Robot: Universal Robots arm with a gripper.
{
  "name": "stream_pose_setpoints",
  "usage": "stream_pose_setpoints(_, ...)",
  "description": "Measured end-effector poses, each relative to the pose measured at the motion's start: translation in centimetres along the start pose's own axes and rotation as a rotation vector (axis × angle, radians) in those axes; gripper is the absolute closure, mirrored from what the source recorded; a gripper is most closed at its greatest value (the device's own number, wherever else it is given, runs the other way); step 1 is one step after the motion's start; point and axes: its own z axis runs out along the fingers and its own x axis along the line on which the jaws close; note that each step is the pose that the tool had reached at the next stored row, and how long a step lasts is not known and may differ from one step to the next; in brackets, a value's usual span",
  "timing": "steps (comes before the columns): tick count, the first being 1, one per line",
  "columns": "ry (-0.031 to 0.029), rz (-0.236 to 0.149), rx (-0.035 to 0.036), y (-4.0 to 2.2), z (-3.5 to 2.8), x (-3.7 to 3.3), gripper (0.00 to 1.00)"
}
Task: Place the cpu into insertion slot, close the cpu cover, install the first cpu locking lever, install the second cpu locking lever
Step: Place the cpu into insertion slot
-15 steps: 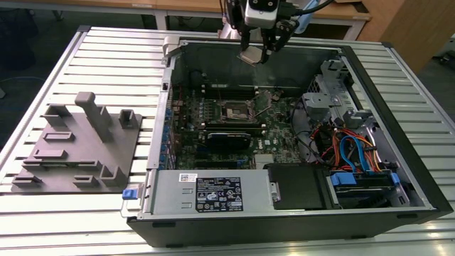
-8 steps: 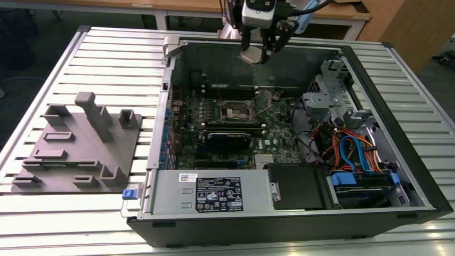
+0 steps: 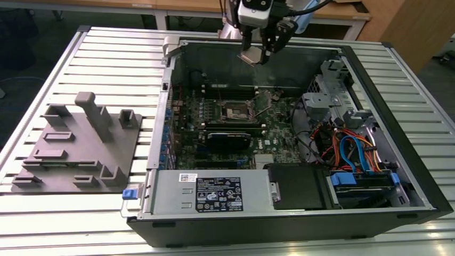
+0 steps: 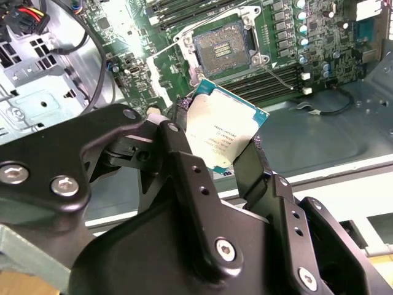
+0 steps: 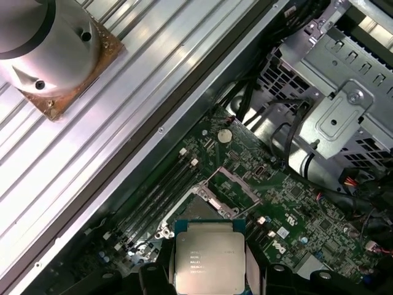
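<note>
Holding: the cpu (image 4: pixel 224 138) is pinched between the jaws by two opposite edges, and its pale metal face is left bare in both wrist views. An edge hold is judged to keep the contact side untouched.
Jaws: pressed onto the chip, one on either side; nothing else is gripped.
Height: the chip is carried above the open computer case (image 3: pixel 398 160), which lies below the jaws. This is presumably so that the case walls and cables are cleared.
Insertion slot: the insertion slot (image 4: pixel 221 48) lies below and ahead of the jaws, well apart from them. Its dark centre is seen bare, so placement is judged not yet done.
Cpu cover: the cpu cover (image 5: pixel 236 184), a silvery frame beside the socket, appears swung up, probably so that the socket is left open to the chip.
Levers: a thin wire lever (image 4: pixel 279 77) is seen beside the socket, seemingly released.
Tabletop: the slatted tabletop (image 3: pixel 106 53) carries the case, and a grey fixture (image 3: pixel 78 144) lies well off to one side of the jaws.
</note>
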Motion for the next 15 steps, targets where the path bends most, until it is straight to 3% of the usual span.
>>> stream_pose_setpoints(7, 0.0000, 0.023, 0.0034, 0.00, 0.02, 0.00, 0.46)
stream_pose_setpoints(15, 0.0010, 0.024, 0.0045, 0.00, 0.03, 0.00, 0.46)
